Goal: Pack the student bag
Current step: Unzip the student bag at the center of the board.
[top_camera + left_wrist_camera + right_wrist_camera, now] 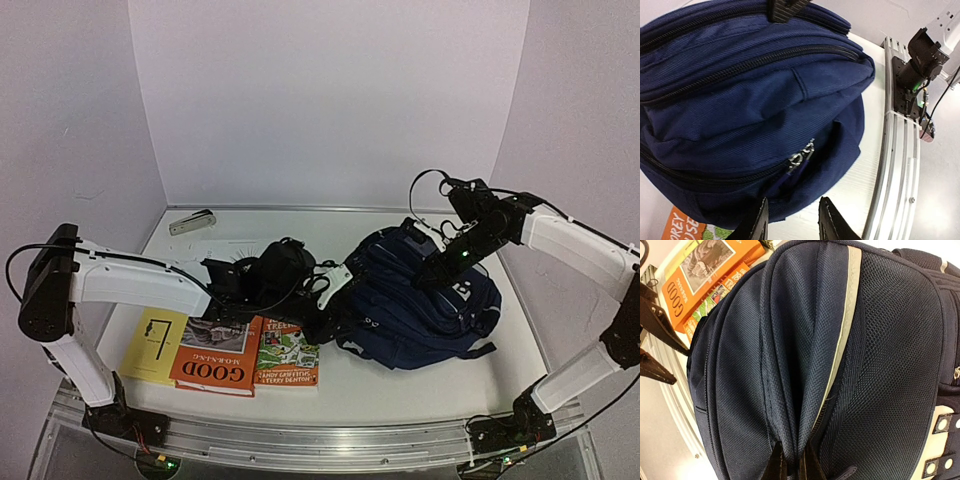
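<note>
Top camera looks down from high behind; 2 wrist cameras face the student bag (425, 305) close up

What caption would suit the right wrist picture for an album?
Right end effector pinches a fold of the navy backpack; orange book lies beyond.
</note>
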Robot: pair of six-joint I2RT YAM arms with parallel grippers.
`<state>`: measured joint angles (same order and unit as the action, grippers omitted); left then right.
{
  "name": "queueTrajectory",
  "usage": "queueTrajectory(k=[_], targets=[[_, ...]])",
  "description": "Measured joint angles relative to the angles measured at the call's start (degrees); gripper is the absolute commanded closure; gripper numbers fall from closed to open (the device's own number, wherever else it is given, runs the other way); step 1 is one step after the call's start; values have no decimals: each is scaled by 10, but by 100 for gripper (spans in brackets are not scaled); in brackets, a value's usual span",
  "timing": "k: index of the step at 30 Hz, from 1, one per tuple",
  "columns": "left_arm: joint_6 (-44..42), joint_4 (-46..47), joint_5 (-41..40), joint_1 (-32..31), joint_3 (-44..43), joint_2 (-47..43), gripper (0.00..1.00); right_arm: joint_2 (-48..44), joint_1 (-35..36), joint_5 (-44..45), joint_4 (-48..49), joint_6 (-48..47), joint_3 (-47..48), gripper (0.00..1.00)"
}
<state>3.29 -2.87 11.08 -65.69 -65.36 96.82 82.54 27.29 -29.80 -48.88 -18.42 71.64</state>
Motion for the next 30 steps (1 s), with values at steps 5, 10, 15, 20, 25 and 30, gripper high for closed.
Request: queueTrajectory(k=[5,10,15,20,25,30], targets=[[-15,5,-25,0,0,-5,67,0,0,-12,0,5,0,100],[-28,-2,-49,-7,-8,-4,70,0,0,-16,0,7,0,100],[-59,-16,-71,-29,-50,15,70,0,0,-18,0,10,2,100],[-72,-24,-80,-46,-59,32,71,0,0,-20,0,13,6,100],[-78,-44,-88,-47,-59,41,73,0,0,-22,0,14,7,100],[-75,-47,-115,-48,-63,46,76,0,0,-25,0,13,7,100]])
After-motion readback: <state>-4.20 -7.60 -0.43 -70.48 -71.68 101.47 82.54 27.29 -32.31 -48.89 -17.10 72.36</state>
